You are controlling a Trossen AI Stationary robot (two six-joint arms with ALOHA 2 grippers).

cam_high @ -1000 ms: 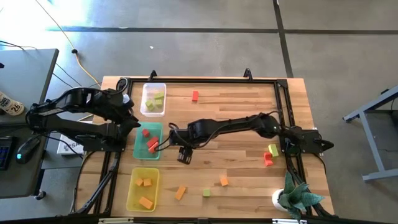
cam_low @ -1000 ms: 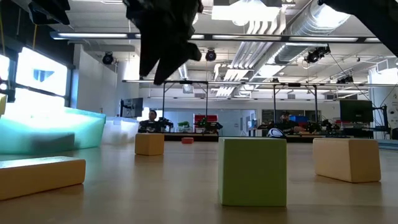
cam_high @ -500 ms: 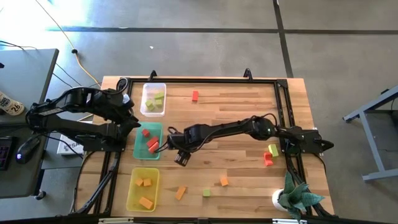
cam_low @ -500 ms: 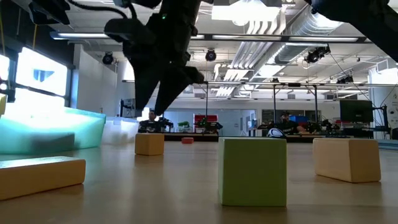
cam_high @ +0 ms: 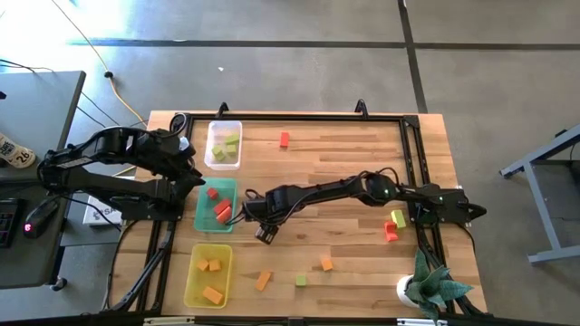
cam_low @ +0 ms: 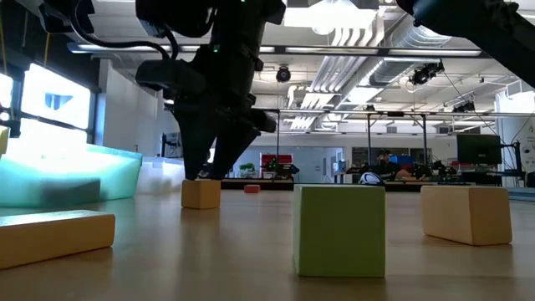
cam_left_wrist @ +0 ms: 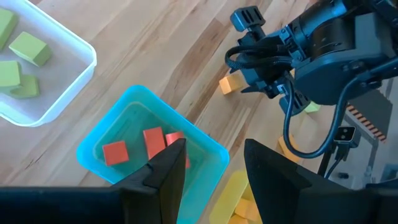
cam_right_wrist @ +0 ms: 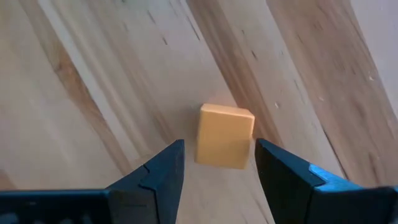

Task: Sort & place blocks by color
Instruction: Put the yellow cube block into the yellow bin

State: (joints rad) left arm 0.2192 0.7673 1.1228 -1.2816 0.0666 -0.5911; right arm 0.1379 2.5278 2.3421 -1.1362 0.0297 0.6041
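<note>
Counter [cam_high: 335, 154]: pale wood planks, visible grain, smooth satin finish. Orange block [cam_right_wrist: 224, 136]: matt, opaque, smooth faces. Green tray [cam_left_wrist: 211, 147]: translucent plastic, slightly glossy. Clear tray [cam_left_wrist: 81, 53]: thin see-through plastic with a whitish rim. Yellow tray [cam_high: 194, 281]: translucent plastic. Right gripper [cam_right_wrist: 219, 163]: dark matt plastic jaws. Arms' casings are black, matt.

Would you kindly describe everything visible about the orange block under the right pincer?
The orange block is a small, plain, matte cube with slightly rounded edges, solid orange all over. It lies flat on the bare wooden table, right of the green tray, apart from other blocks. The right pincer hovers over it, fingers open on either side, not touching it.
</note>
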